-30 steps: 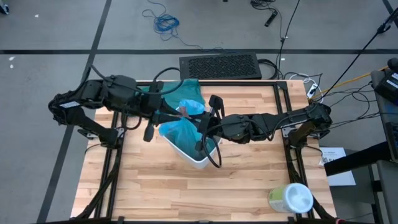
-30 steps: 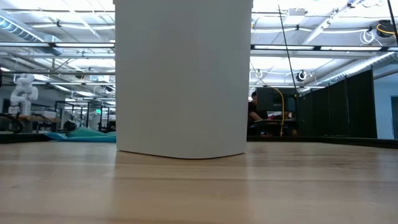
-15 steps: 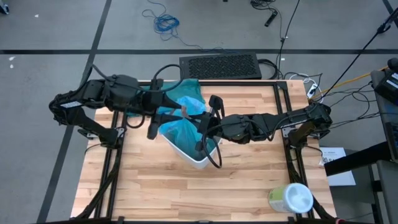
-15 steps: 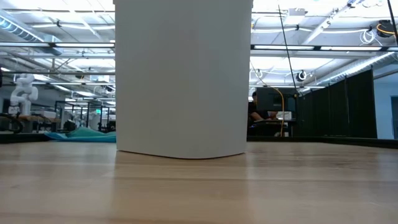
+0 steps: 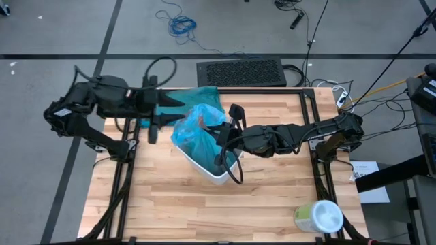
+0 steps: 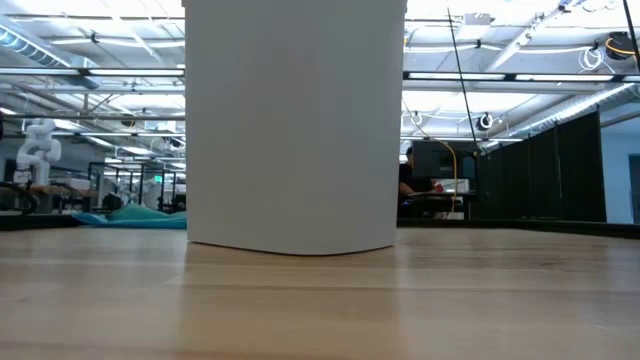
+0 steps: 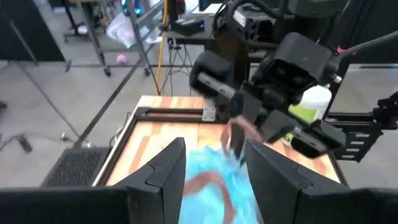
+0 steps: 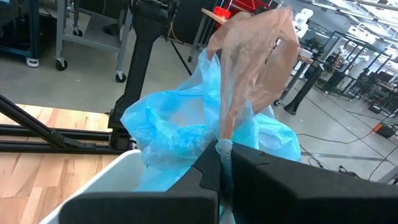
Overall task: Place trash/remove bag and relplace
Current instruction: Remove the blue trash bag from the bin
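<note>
Wooden table (image 5: 204,211) fills the lower centre of the high view. White bin (image 5: 219,173) stands at frame centre; in the low view it blocks the middle as a white wall (image 6: 295,120). Light-blue bag (image 5: 197,133) bulges from the bin's upper-left rim. Right gripper (image 5: 225,143), at centre, is clamped shut on the bag's edge. Left gripper (image 5: 178,103), upper left of centre, stands with fingers (image 7: 168,168) parted, clear of the bag. Wipes tub (image 5: 318,216) lies lower right.
</note>
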Controlling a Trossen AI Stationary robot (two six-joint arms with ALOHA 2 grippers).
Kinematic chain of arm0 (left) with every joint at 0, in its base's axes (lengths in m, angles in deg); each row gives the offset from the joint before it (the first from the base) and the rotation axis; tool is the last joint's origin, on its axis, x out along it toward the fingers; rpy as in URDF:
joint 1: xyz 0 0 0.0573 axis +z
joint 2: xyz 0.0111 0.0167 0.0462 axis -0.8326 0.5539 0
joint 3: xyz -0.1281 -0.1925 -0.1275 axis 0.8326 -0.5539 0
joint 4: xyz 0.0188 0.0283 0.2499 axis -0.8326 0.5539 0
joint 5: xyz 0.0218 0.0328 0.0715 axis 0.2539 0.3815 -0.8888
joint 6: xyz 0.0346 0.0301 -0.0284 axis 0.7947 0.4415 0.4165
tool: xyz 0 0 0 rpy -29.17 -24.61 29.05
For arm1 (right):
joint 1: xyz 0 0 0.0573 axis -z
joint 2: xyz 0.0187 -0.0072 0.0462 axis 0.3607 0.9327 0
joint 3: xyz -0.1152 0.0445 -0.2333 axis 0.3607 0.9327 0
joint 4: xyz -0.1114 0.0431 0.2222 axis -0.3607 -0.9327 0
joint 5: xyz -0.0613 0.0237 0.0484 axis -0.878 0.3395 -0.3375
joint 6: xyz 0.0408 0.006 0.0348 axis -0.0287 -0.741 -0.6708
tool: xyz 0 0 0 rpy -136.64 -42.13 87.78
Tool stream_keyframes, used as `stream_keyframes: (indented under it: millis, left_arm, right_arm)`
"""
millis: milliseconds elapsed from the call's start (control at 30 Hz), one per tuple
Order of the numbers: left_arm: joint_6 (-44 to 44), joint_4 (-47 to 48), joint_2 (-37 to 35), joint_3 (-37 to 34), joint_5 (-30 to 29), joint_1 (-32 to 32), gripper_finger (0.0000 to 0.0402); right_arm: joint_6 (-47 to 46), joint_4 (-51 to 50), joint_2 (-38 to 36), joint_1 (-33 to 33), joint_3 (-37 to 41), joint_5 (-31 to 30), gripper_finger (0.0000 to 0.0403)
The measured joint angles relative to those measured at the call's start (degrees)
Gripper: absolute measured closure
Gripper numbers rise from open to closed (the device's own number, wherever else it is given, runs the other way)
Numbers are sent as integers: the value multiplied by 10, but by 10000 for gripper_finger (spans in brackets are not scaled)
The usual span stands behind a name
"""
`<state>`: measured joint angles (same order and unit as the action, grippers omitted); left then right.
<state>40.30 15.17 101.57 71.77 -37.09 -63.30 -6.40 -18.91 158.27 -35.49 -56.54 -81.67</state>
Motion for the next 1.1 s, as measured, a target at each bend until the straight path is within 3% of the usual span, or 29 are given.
stream_keyframes:
  millis: [267, 567, 1100]
  left_arm:
    - [-124, 173, -17, -22, -50, 0, 239]
    - [-57, 33, -16, -106, -24, -4, 239]
    - [-42, -15, -14, -108, 49, -3, 239]
  right_arm:
    - [0, -3, 0, 0, 0, 0, 403]
    - [0, -7, 0, 0, 0, 0, 403]
    - [-18, -20, 2, 0, 0, 27, 403]
